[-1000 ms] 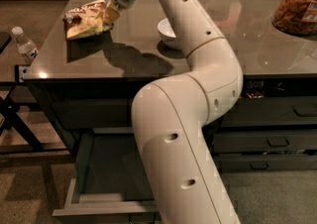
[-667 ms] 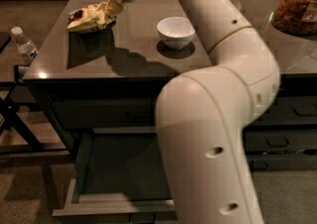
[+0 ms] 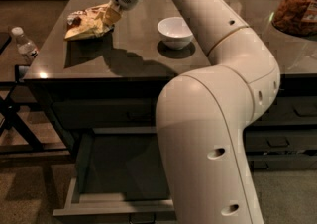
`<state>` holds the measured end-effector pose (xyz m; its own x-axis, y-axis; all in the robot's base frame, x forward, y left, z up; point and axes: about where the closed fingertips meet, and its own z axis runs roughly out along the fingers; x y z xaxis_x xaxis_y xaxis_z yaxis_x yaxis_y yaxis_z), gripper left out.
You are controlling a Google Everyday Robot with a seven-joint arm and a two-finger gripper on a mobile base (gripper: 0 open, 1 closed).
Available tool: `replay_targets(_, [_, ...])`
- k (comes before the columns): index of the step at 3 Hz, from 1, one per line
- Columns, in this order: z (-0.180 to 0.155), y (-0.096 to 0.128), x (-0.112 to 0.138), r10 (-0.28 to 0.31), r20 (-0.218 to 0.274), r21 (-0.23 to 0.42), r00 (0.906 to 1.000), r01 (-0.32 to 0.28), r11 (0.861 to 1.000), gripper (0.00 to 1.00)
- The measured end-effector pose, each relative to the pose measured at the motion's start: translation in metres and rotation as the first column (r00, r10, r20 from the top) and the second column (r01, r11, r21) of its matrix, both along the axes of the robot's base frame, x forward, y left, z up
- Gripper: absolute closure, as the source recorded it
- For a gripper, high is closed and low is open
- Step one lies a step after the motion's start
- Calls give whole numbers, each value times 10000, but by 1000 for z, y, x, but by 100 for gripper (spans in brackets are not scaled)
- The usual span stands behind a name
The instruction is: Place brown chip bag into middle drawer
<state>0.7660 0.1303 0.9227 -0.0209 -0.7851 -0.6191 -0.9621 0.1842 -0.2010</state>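
The brown chip bag (image 3: 85, 24), crinkly with a dark top and pale yellow body, is at the far left of the dark countertop (image 3: 133, 59). My gripper (image 3: 111, 14) is at the bag's right end, shut on it, and the bag casts a shadow on the counter in front of it. Whether the bag still touches the counter I cannot tell. Below the counter the middle drawer (image 3: 119, 171) stands pulled out, its plain grey inside bare. My white arm (image 3: 213, 134) covers the drawer's right part.
A white bowl (image 3: 175, 30) sits mid-counter, right of the bag. A clear jar of brown snacks (image 3: 297, 6) stands at the far right. A water bottle (image 3: 24, 44) is left of the counter, above a black frame (image 3: 15, 124). Closed drawers (image 3: 282, 141) are at the right.
The arm's large lower segment has swung rightward and fills more of the view. The bag has stayed near the same spot and looks more bunched at the gripper.
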Motion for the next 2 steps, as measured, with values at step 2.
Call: replay_targets(2, [31,-8,-45,-480,116,697,9988,471,9965,100])
